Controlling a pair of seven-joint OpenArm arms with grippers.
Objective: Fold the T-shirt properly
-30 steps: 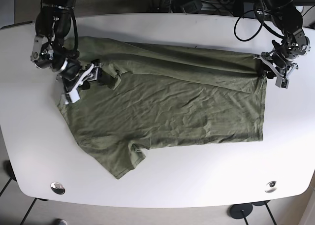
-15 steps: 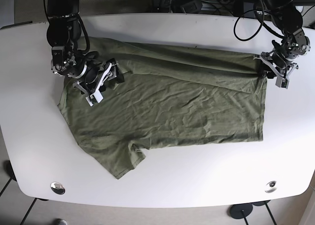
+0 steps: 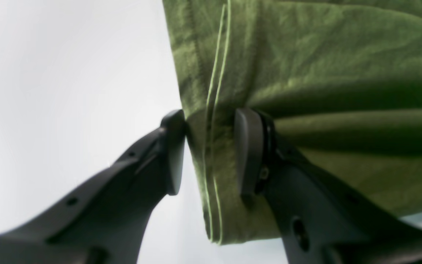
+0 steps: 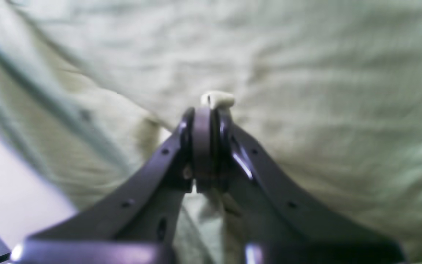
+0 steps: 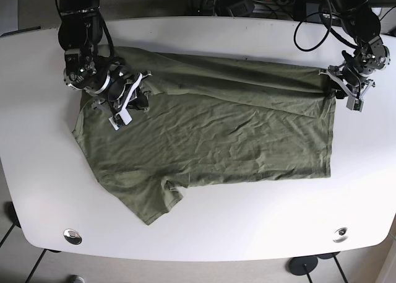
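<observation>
An olive green T-shirt (image 5: 235, 134) lies spread on the white table (image 5: 247, 227), hem to the right, one sleeve at the front (image 5: 154, 202). My left gripper (image 5: 335, 88) is at the shirt's far right corner. In the left wrist view it (image 3: 209, 150) is partly open over the stitched hem (image 3: 214, 73), which fills the gap between the pads. My right gripper (image 5: 131, 96) is over the shirt's left end, by the collar. In the blurred right wrist view it (image 4: 205, 110) is shut, with a small white bit (image 4: 217, 99) at the tips and fabric (image 4: 306, 73) close beneath.
Cables and equipment (image 5: 247, 1) lie behind the table's far edge. Round metal insets sit near the front corners (image 5: 72, 236) (image 5: 340, 234). Bare table surrounds the shirt at the front and the left.
My right gripper has moved right, from the shirt's left edge onto the collar area, and has shut there. The left arm has not moved.
</observation>
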